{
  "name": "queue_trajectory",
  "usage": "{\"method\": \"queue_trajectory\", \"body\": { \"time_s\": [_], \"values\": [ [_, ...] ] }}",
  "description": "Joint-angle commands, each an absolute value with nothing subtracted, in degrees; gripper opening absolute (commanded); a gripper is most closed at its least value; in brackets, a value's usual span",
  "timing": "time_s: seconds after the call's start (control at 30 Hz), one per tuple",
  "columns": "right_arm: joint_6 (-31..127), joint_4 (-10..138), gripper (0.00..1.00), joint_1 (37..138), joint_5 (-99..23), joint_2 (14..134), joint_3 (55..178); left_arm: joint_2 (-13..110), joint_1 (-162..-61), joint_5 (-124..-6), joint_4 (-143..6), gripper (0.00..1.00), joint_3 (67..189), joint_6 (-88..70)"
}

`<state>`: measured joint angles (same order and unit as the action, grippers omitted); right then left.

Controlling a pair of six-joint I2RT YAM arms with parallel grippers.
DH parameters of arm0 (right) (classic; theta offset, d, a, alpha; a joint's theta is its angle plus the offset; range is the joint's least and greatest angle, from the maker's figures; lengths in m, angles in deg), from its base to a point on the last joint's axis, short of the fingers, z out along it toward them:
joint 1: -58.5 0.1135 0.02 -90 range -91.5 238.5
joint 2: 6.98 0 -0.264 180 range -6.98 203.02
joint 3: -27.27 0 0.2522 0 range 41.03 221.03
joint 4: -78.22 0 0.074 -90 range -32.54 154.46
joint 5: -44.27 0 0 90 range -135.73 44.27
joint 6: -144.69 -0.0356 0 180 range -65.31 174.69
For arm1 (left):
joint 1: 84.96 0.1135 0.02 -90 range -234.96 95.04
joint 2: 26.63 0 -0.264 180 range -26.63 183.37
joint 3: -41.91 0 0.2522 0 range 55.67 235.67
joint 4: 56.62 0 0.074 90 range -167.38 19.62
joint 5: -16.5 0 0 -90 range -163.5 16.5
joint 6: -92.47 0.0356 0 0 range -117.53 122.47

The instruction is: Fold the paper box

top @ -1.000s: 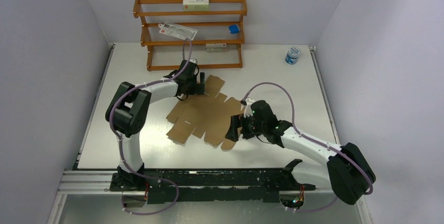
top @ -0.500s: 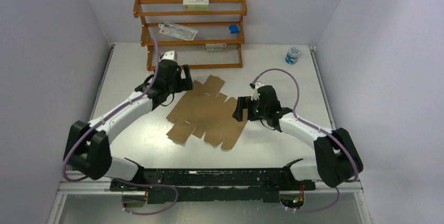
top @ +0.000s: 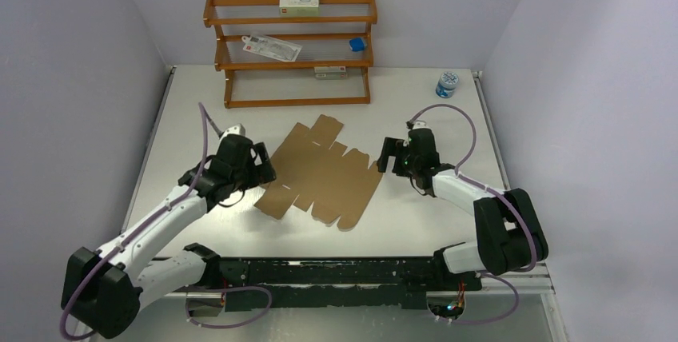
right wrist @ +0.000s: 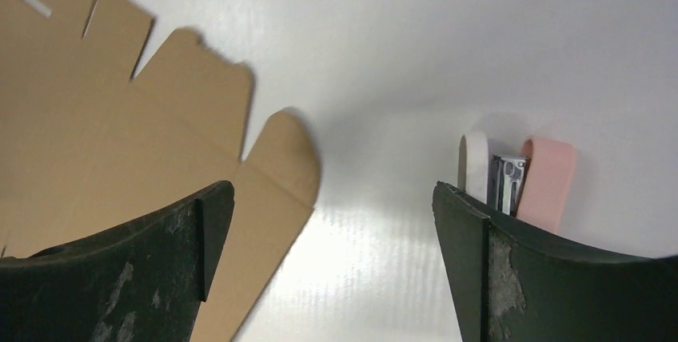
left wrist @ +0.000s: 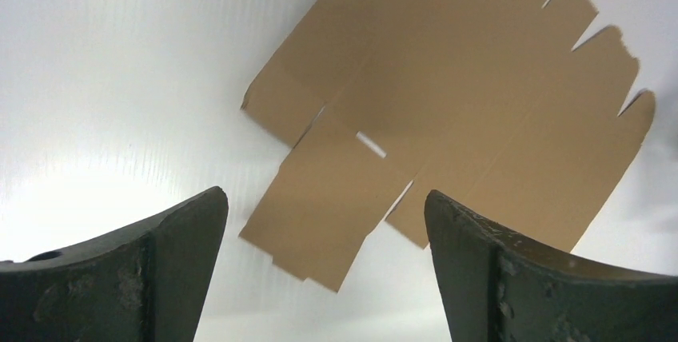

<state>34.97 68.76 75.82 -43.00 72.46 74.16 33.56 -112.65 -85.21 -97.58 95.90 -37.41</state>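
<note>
The paper box (top: 320,170) is a flat brown die-cut sheet with flaps, lying unfolded in the middle of the white table. My left gripper (top: 260,168) hovers at the sheet's left edge, open and empty. In the left wrist view the sheet (left wrist: 448,94) fills the upper right beyond the left gripper (left wrist: 324,198). My right gripper (top: 388,154) stands open just off the sheet's right edge, holding nothing. The right wrist view has the sheet's rounded flaps (right wrist: 96,118) at the left of the right gripper (right wrist: 332,190).
A small pink-and-white item (right wrist: 520,174) is on the outside of my right gripper's right finger. A wooden shelf rack (top: 292,50) with printed cartons stands at the back. A blue-lidded jar (top: 447,84) sits at the back right. A black rail (top: 320,274) runs along the near edge.
Both arms have pulled away from the sheet. The left gripper went from the sheet's far corner to its left edge; the right went from the near right flap to the right edge.
</note>
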Motion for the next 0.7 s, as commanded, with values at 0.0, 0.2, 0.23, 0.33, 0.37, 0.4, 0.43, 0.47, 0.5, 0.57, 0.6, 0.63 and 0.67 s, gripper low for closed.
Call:
{"method": "queue_trajectory", "body": {
  "time_s": [0.0,0.2,0.23,0.33,0.37,0.4,0.43,0.47,0.5,0.57,0.6,0.63,0.67],
  "values": [
    [32.14,71.72,1.00,73.11,-48.78,72.74,73.51,29.79,-112.47,-84.43,-103.76,0.98,91.98,-43.27],
    [35.72,73.51,1.00,73.05,-45.04,71.08,75.19,25.90,-112.47,-82.42,-107.75,0.98,87.52,-48.93],
    [36.21,74.04,1.00,73.09,-40.62,71.66,75.93,25.47,-112.47,-81.67,-107.96,0.98,86.73,-49.67],
    [37.15,75.70,1.00,73.28,-31.15,75.56,78.74,24.48,-112.47,-78.89,-106.55,0.94,83.77,-51.64],
    [37.20,76.02,0.98,73.35,-28.54,77.29,79.80,24.30,-112.47,-78.34,-105.73,0.93,82.53,-52.15],
    [37.22,76.44,0.97,73.50,-26.40,79.28,80.81,24.22,-112.46,-77.28,-105.00,0.90,81.77,-52.61],
    [37.25,76.78,0.96,73.65,-24.35,81.18,81.93,24.21,-112.47,-76.50,-104.02,0.88,81.18,-52.83],
    [37.16,76.96,0.95,73.97,-22.70,82.94,82.96,24.30,-112.47,-76.01,-103.25,0.85,80.70,-53.01],
    [37.25,77.33,0.94,74.32,-21.57,84.58,83.84,24.47,-112.47,-75.43,-102.60,0.82,80.39,-53.28],
    [37.44,77.56,0.93,75.00,-20.64,87.42,85.38,24.94,-112.47,-75.25,-101.33,0.76,79.78,-53.26],
    [37.64,77.63,0.93,75.25,-20.21,88.68,86.18,25.30,-112.47,-75.26,-100.64,0.74,79.58,-53.21],
    [37.59,77.81,0.92,75.32,-19.75,89.74,86.61,25.91,-112.47,-75.33,-100.13,0.72,79.46,-53.06],
    [37.56,78.09,0.92,75.35,-19.47,90.65,86.86,26.50,-112.47,-75.41,-99.42,0.68,79.44,-52.81]
  ]
}}
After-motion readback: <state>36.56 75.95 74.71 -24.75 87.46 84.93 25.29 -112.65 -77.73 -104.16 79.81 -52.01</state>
